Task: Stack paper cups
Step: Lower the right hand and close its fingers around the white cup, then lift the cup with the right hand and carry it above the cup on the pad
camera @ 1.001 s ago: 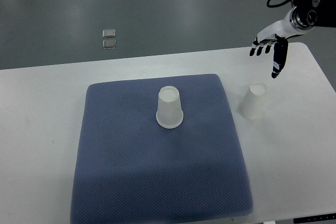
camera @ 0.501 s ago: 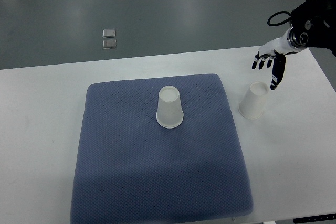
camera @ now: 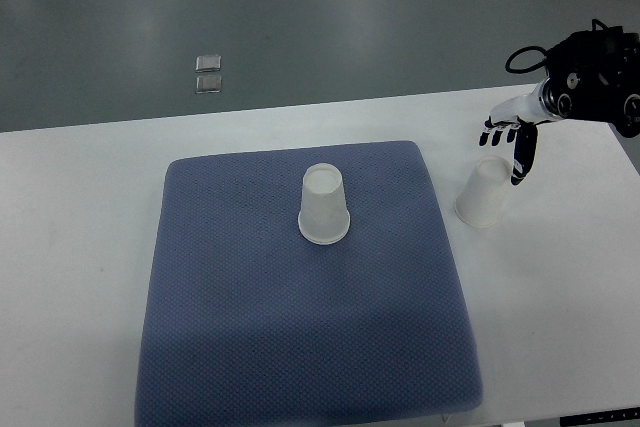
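A blue mat [camera: 310,297] covers the middle of the white table [camera: 80,207], and one paper cup [camera: 323,204] stands upside down on it, nearer the mat's far edge than its near one, with bare mat all around. A second paper cup [camera: 483,192] stands inverted on bare tabletop just off the mat's right edge. The right hand [camera: 510,137] hovers above that second cup's far side, fingers spread wide and holding nothing, with clear table to the mat's right.
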You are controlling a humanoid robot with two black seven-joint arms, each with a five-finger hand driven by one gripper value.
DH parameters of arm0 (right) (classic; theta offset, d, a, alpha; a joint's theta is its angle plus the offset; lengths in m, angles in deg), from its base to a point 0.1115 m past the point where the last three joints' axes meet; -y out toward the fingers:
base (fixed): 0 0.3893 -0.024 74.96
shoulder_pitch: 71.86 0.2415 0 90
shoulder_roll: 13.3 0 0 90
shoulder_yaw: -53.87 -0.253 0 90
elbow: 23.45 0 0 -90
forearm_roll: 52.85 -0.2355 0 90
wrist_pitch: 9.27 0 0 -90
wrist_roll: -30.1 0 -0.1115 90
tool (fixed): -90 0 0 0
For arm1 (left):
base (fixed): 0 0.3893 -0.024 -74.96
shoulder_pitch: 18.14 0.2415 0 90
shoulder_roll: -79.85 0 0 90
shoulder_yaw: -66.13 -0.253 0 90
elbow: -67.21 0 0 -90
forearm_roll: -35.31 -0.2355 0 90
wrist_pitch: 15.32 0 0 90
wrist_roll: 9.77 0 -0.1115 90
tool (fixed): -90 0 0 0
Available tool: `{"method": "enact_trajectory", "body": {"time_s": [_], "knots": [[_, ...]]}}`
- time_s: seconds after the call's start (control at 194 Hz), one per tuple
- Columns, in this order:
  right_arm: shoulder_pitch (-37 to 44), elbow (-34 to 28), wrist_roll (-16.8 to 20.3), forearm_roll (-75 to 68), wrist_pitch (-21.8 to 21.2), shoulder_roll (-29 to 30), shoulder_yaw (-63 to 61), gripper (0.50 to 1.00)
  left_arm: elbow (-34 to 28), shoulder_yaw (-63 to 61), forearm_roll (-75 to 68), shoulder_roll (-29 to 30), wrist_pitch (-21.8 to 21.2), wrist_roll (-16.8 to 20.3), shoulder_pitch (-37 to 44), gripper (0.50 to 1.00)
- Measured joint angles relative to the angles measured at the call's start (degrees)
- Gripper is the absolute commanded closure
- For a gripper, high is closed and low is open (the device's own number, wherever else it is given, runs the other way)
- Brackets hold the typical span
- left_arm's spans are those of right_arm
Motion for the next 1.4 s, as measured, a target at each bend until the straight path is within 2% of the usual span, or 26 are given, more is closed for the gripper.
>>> {"method": "enact_trajectory", "body": {"time_s": [0.258, 0.686, 0.717, 0.753, 0.96, 0.986, 1.032, 1.14, 1.399], "knots": [[-2.7, 2.2, 0.0, -0.6, 1.0, 1.7, -0.1, 0.628, -0.2, 0.1, 0.0, 0.0, 0.0, 0.0, 0.0, 0.5], [-4.6, 2.4, 0.0, -0.6, 2.9, 3.3, 0.0, 0.634, -0.2, 0.1, 0.0, 0.0, 0.0, 0.0, 0.0, 0.5], [-4.6, 2.4, 0.0, -0.6, 2.9, 3.4, 0.0, 0.64, -0.2, 0.1, 0.0, 0.0, 0.0, 0.0, 0.0, 0.5], [-4.6, 2.4, 0.0, -0.6, 3.0, 3.4, 0.0, 0.67, -0.2, 0.1, 0.0, 0.0, 0.0, 0.0, 0.0, 0.5], [-4.7, 2.4, 0.0, -0.6, 3.1, 3.6, 0.0, 0.701, -0.3, 0.1, 0.0, 0.0, 0.0, 0.0, 0.0, 0.5], [-4.7, 2.4, 0.0, -0.6, 3.1, 3.6, 0.0, 0.718, -0.3, 0.1, 0.0, 0.0, 0.0, 0.0, 0.0, 0.5], [-4.7, 2.4, 0.0, -0.6, 3.1, 3.6, 0.0, 0.781, -0.3, 0.1, 0.0, 0.0, 0.0, 0.0, 0.0, 0.5], [-4.7, 2.4, 0.0, -0.5, 3.1, 3.6, 0.1, 0.859, -0.4, 0.1, 0.0, 0.0, 0.0, 0.0, 0.0, 0.5], [-3.1, 2.0, 0.0, -0.3, 2.2, 3.0, 0.3, 0.859, -0.4, 0.1, 0.0, 0.0, 0.0, 0.0, 0.0, 0.5]]}}
